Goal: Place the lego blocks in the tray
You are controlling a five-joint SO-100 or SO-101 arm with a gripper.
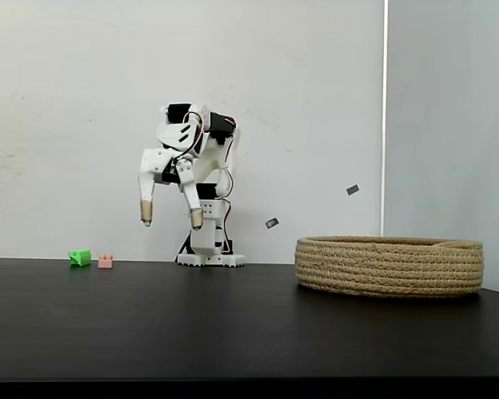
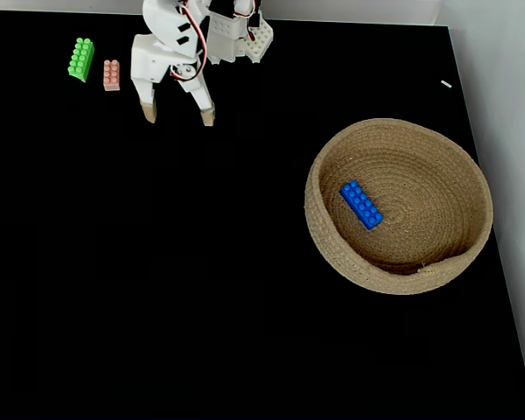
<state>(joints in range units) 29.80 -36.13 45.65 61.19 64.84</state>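
A blue lego block (image 2: 360,204) lies inside the tray (image 2: 328,236), a round coiled-rope basket (image 1: 389,266) at the right of the black table. A green block (image 2: 80,59) (image 1: 80,257) and a salmon-pink block (image 2: 111,74) (image 1: 106,261) lie side by side at the far left, near the wall. My white gripper (image 1: 171,219) (image 2: 178,114) hangs open above the table, fingertips pointing down, nothing between them. It stands to the right of the two loose blocks and well left of the tray.
The arm's white base (image 1: 209,259) sits at the back of the table against the wall. Two small grey marks (image 1: 352,189) are on the wall. The table's right edge (image 2: 499,262) runs just past the tray.
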